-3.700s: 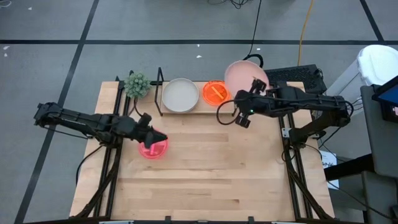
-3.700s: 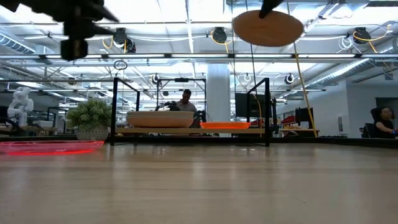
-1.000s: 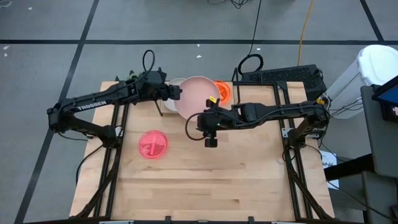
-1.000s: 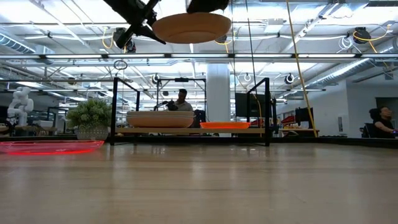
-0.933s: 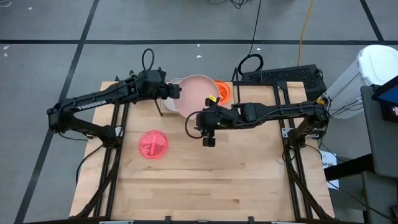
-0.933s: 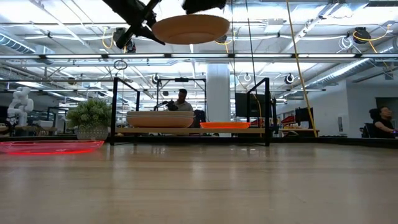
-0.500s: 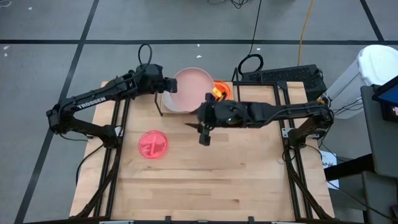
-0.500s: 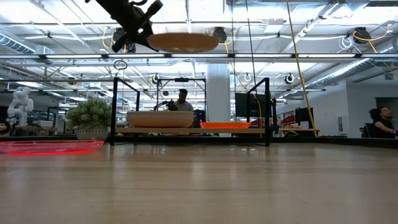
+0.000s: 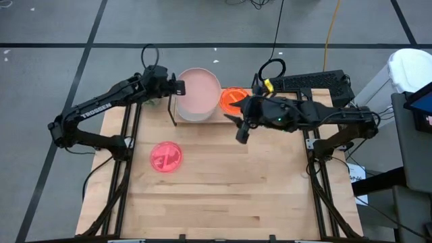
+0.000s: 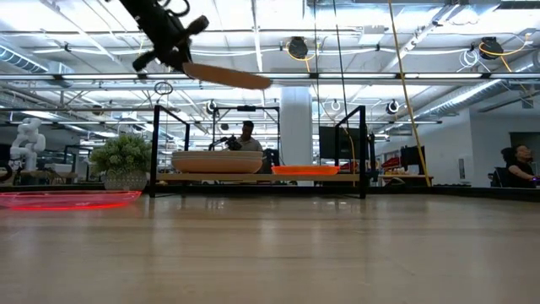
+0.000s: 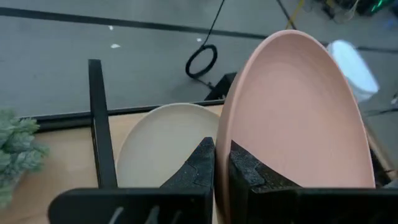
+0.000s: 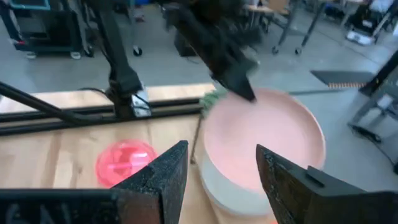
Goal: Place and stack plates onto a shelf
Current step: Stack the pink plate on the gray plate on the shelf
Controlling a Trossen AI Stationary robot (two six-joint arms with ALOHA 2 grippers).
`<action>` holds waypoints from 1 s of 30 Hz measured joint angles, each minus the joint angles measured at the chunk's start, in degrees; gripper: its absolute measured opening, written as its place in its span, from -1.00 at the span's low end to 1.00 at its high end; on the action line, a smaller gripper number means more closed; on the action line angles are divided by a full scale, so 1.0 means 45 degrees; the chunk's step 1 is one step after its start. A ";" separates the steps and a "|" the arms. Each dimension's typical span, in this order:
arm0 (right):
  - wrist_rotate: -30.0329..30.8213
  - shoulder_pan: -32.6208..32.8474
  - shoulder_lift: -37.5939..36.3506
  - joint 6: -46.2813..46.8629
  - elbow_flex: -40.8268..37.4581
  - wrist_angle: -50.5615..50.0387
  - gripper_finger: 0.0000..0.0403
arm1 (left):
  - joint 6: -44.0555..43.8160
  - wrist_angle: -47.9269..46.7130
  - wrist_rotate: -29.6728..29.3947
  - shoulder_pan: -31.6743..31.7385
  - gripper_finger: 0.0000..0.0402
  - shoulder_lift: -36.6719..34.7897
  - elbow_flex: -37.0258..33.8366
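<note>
right fingers (image 9: 237,129) now off pink plate (image 9: 200,93)

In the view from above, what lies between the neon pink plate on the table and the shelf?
Only bare wooden tabletop lies between the neon pink plate and the shelf, as the high view shows.

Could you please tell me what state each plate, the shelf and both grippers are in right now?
Pale pink plate: held in the air, tilted, above the cream plate.
Cream plate: resting on the shelf.
Orange plate: resting on the shelf.
Neon pink plate: lying on the table, untouched.
Shelf: upright, bearing two plates.
Left gripper: fingers shut on the pale pink plate's rim.
Right gripper: fingers open, empty.
</note>
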 joint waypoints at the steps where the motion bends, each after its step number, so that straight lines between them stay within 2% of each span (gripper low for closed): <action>1: 0.0002 -0.0063 -0.0119 0.0129 0.0000 -0.0312 -0.14 | -0.0253 -0.0170 -0.0228 -0.0177 -0.93 -0.0210 0.0000; 5: 0.0025 -0.0312 -0.0461 0.0866 0.0000 -0.1249 -0.14 | -0.1982 -0.1732 -0.2039 -0.1308 -0.93 -0.1191 0.0000; 10: 0.0004 -0.0630 -0.0516 0.1051 0.0005 -0.1803 -0.14 | -0.4708 -0.2602 -0.4612 -0.3306 -0.93 -0.2074 0.0000; 16: -0.0031 -0.1201 -0.0513 0.0518 0.0005 -0.1790 -0.14 | -0.9448 -0.4483 -0.7303 -0.6449 -0.93 -0.1962 -0.0058; 21: -0.0072 -0.1687 -0.0513 0.0489 0.0005 -0.1796 -0.14 | -1.4394 -0.4427 -0.8303 -0.8571 -0.93 -0.1094 -0.0957; 25: -0.0287 -0.1952 -0.0547 0.0453 0.0005 -0.1980 -0.14 | -1.8406 -0.4125 -0.8648 -0.9383 -0.93 -0.0159 -0.1938; 30: -0.1088 -0.2101 -0.0582 0.0661 0.0005 -0.2433 -0.14 | -1.8459 -0.0774 -0.8730 -0.9265 -0.93 0.0328 -0.3288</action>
